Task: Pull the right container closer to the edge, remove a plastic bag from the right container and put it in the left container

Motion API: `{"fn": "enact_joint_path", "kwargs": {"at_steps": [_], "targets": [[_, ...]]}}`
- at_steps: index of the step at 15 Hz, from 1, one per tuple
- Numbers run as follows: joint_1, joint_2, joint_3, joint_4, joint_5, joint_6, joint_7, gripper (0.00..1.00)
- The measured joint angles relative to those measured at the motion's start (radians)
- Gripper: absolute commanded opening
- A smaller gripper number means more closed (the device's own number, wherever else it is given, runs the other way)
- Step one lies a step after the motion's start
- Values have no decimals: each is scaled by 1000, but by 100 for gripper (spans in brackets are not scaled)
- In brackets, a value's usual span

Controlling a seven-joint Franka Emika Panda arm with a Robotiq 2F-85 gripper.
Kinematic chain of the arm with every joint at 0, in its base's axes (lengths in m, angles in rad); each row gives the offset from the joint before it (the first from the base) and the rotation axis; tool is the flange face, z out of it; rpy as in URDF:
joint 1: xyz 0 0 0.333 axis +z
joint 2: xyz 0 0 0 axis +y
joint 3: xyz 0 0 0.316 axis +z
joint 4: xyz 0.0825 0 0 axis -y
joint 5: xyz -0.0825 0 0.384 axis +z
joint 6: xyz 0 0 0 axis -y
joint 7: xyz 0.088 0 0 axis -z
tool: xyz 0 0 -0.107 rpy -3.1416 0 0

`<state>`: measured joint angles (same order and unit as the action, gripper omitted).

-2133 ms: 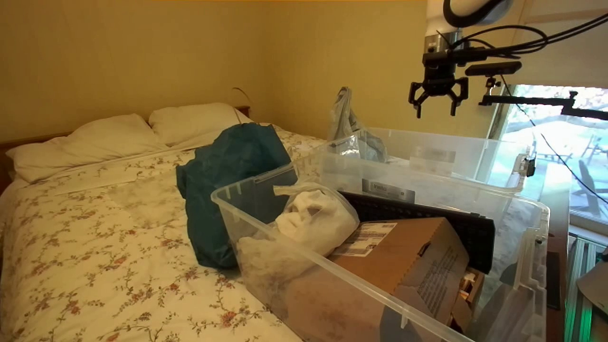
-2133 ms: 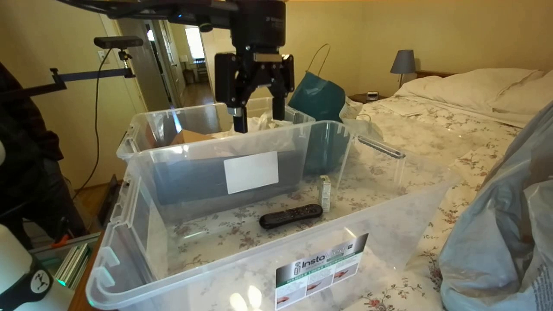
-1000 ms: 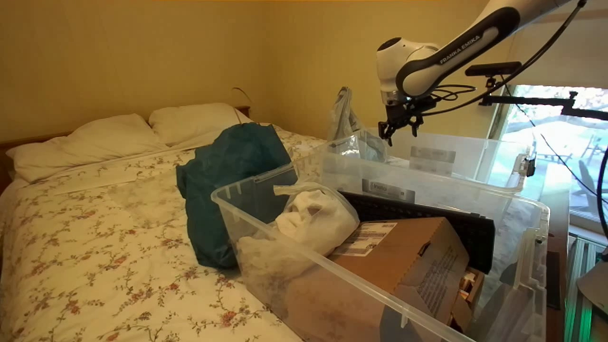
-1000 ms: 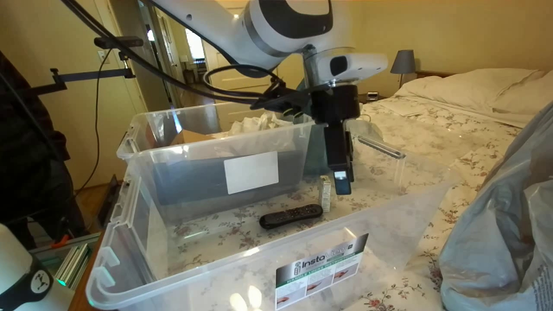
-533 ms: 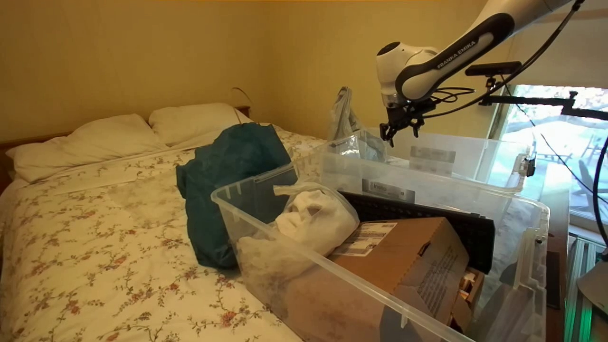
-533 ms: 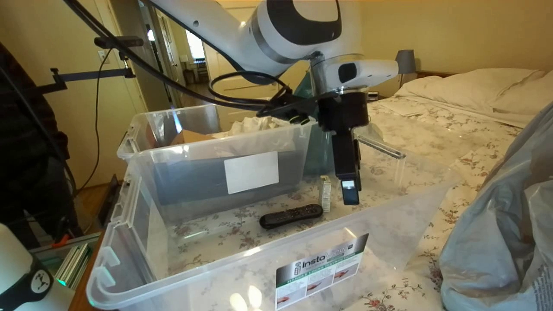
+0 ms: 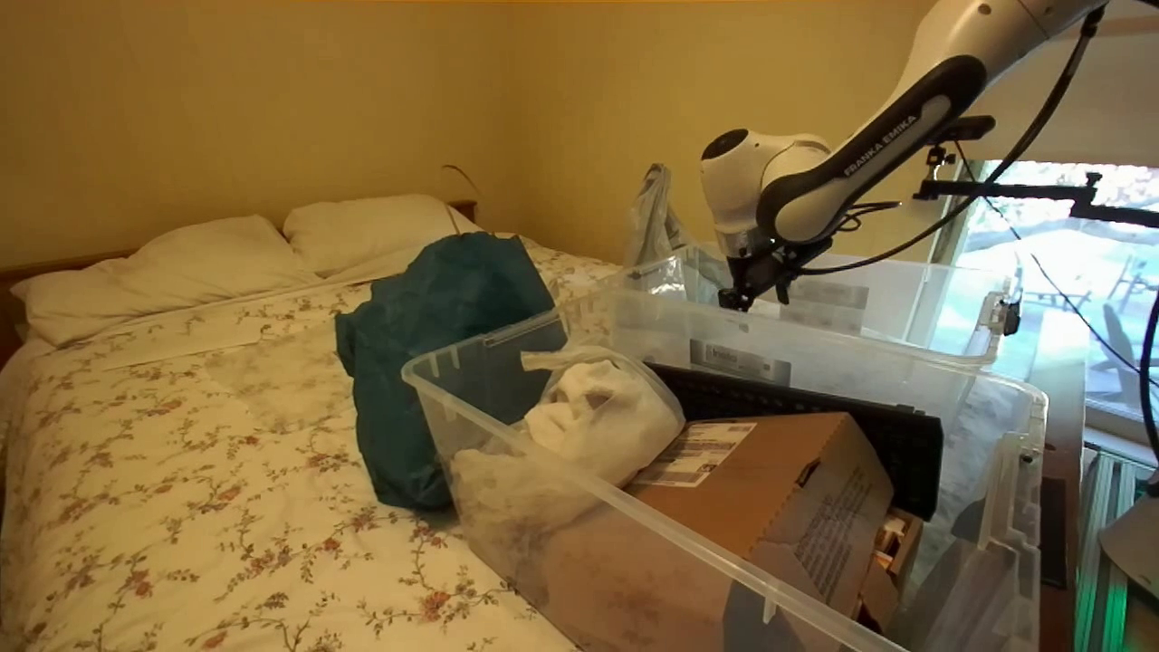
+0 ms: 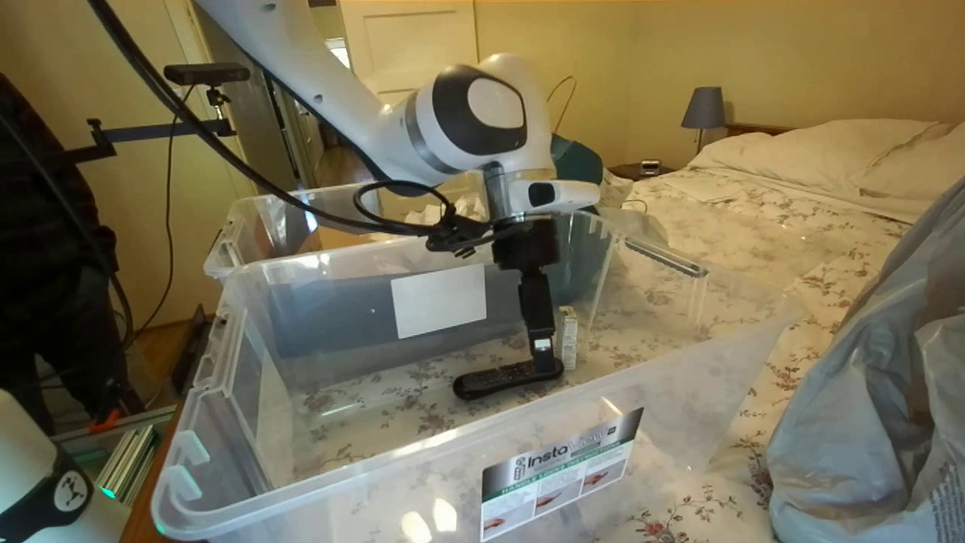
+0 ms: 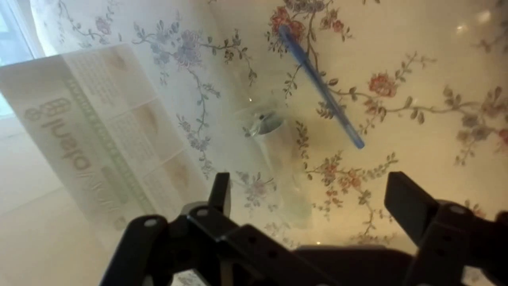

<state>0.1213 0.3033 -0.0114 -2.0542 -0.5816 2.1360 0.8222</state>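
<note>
1 spread gripper, inside tub walls

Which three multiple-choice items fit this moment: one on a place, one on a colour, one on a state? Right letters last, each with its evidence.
1. Relative to the tub beside the teal bag, the cardboard box is: A) beneath; B) inside; C) on top of the rim.
2. The remote is: A) black; B) white; C) red.
3. The jaws are: A) shut on the remote; B) shut on nothing; C) open.

1 B: in an exterior view, the tub's walls surround it.
2 A: its body shows dark in an exterior view.
3 C: the wrist view shows a wide gap between them.
</note>
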Motion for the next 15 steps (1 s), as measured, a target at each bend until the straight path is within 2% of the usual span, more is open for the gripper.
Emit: {"fn": "enact_joint_path", "kwargs": {"at_steps": [3,6,10,15], "targets": [[62,106,-13,2,-145,4,53,100],[75,260,-55,77,-238,-11,83,100],[55,428,-108,218,-249,-37,90,100],[45,444,-107,237,-248,-34,84,100]]}}
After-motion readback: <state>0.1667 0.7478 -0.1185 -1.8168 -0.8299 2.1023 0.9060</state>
